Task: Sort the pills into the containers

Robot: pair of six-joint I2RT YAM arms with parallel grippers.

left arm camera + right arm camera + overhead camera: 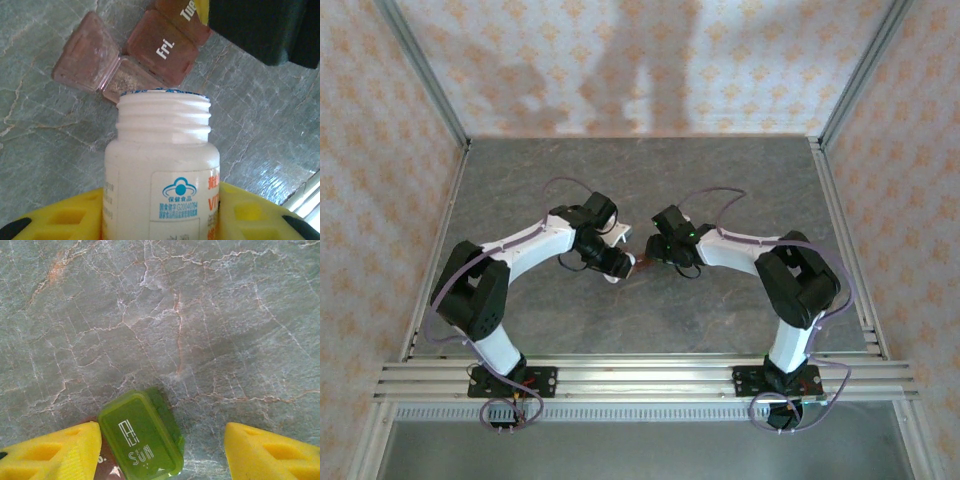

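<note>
My left gripper (161, 212) is shut on a white, uncapped pill bottle (162, 150), its yellow fingers (55, 217) on either side of the body. The bottle's mouth points at the containers (162, 50), a reddish-brown strip lying on the table. One end compartment (127, 80) is open with its lid (85, 52) flipped back, beside the one marked "Fri.". My right gripper (165, 452) stands open over the strip's green "SUN" end (140, 440). Its left finger (55, 452) sits against that end; the right finger is well apart. The pills are out of view.
Both grippers (620, 262) (657, 252) meet mid-table over the grey marble-patterned surface (650, 180). The right arm's dark body (265, 30) hangs just past the strip. Patterned walls and metal rails (640, 375) bound the table.
</note>
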